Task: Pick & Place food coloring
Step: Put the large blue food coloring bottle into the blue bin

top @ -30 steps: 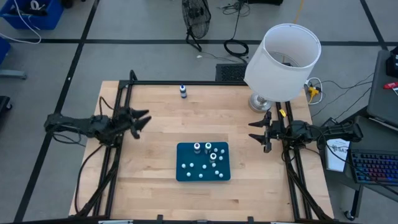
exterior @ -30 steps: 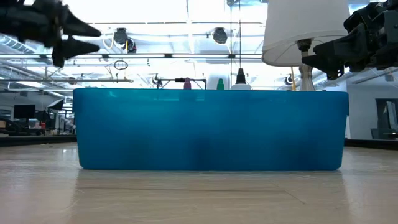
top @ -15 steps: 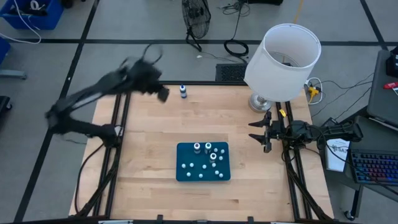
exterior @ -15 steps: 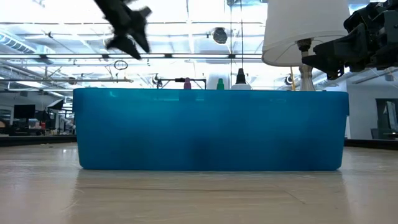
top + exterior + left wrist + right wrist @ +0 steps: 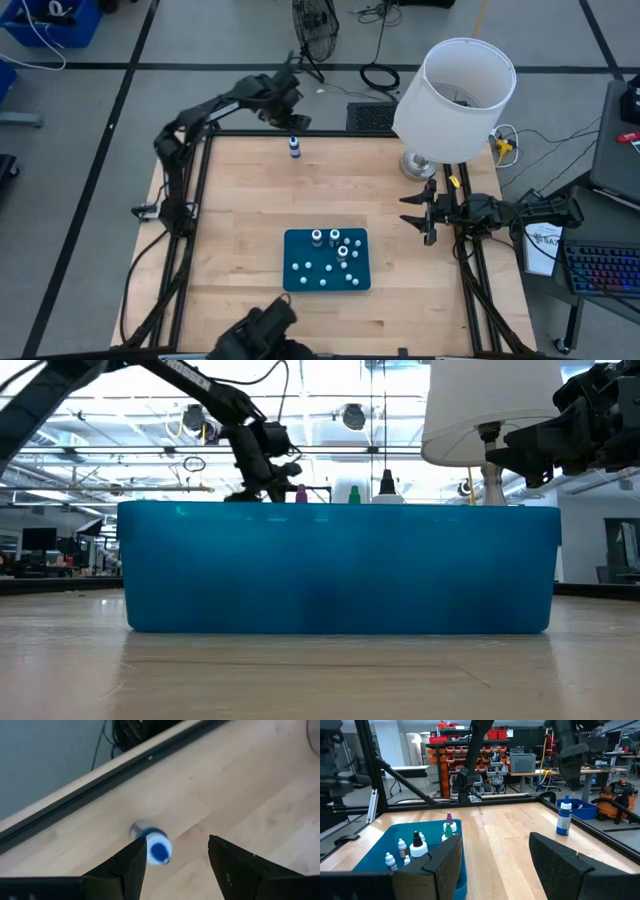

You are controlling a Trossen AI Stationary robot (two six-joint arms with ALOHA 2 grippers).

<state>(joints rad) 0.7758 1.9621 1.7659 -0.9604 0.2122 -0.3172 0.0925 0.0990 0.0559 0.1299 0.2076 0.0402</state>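
Here the left gripper (image 5: 291, 122) hovers with fingers spread just above a lone blue-capped food coloring bottle (image 5: 294, 148), which stands upright well beyond the blue tray (image 5: 290, 278). It looks light, rigid and easy to tip, so grip its body below the cap. The right gripper (image 5: 408, 212) waits spread beside the tray.

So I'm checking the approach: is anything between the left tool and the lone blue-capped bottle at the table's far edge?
Nothing visible. The left tool hovers open directly above the bottle, with only bare wooden table around it.
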